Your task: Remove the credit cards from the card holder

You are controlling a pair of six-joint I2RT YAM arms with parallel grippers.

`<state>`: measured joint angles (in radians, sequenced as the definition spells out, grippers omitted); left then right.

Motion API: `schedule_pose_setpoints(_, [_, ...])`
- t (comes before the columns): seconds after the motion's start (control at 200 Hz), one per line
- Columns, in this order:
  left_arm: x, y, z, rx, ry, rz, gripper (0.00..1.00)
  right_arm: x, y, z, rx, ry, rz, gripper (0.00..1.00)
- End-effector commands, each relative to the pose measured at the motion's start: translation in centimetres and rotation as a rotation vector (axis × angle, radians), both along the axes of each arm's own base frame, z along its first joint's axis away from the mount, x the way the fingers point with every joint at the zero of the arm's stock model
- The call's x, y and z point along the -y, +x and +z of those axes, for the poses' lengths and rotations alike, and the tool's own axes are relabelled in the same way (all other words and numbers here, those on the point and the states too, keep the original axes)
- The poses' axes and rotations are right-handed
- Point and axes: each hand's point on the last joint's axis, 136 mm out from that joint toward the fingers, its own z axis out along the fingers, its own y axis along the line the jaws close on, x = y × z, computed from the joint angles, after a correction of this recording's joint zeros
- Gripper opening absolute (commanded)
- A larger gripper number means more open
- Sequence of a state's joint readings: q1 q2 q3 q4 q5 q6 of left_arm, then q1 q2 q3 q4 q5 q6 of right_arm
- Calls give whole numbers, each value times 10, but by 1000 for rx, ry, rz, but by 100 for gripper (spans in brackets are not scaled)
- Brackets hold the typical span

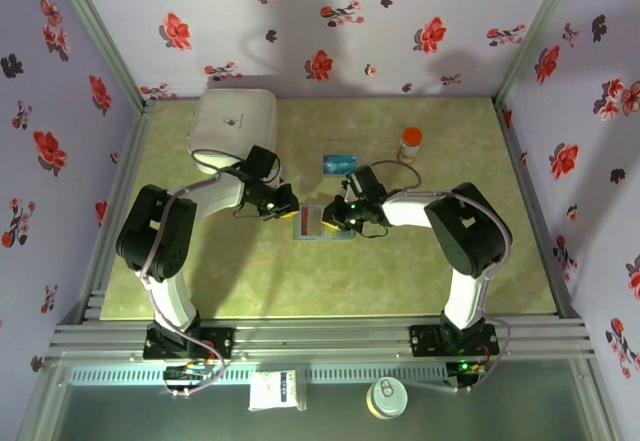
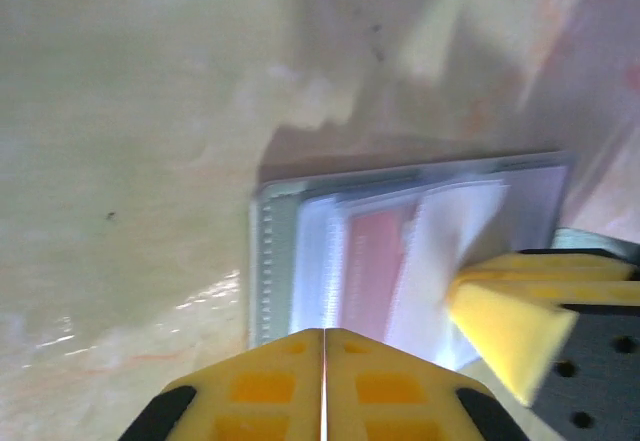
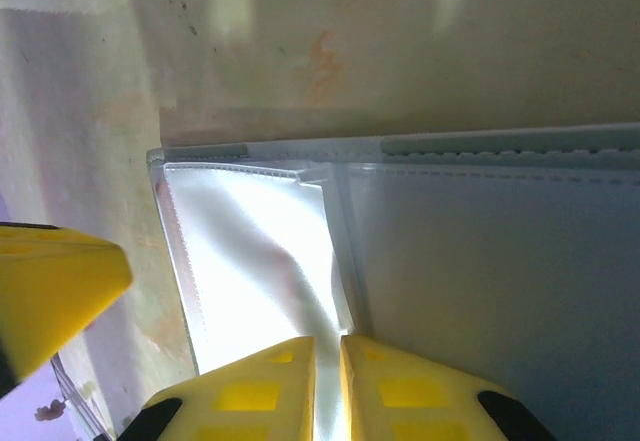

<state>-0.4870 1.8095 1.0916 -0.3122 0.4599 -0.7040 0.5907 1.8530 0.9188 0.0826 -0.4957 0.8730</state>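
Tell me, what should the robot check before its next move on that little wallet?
1. Card holder lies open and flat: ok.
2. Blue card is out, lying apart from the holder: ok.
3. Red card is out: not ok, it sits in a pocket.
4. Left jaws are nearly closed above the table by the holder's back-left corner: they do not grip it.
5. Right jaws are pinched on the clear pocket: ok, its edge runs between them.
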Motion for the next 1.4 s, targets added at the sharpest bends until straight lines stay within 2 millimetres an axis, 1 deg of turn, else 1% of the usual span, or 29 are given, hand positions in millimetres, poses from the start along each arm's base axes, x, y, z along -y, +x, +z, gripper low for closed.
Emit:
schedule_pose_setpoints(0.0, [18,1,16,1,-85,3,15,12,-3,-14,-37,-26,-36,17])
schedule_pose_setpoints(0.07, [24,0,15,-8,-111,-4,18,13,-3,-16,-43,-24,-36,17])
schedule_pose_setpoints(0.26, [30,-6,4,-41,-111,-19,25,13,-5,-17,-47,-22,-35,17])
schedule_pose_setpoints(0.475, [32,-13,-11,-77,-92,-29,27,14,-6,-17,-47,-24,-35,17])
schedule_pose_setpoints(0.685, [35,-15,-16,-88,-94,-30,26,14,-6,-18,-50,-23,-35,17])
schedule_pose_setpoints(0.9, [40,-17,-17,-96,-107,-34,23,15,-7,-17,-49,-21,-36,17])
schedule_pose_setpoints(1.015, [41,-17,-15,-93,-110,-34,18,15,-7,-15,-46,-16,-37,17])
schedule_pose_setpoints(1.14, [42,-15,-8,-76,-120,-33,15,14,-6,-7,-29,-1,-40,17])
schedule_pose_setpoints(1.225, [42,-16,-5,-73,-122,-36,15,13,-4,4,-3,17,-44,20])
schedule_pose_setpoints(1.29, [43,-16,-1,-66,-126,-35,15,13,-2,18,27,28,-44,22])
schedule_pose_setpoints(1.395, [46,-17,5,-56,-127,-48,15,19,0,34,75,14,-53,23])
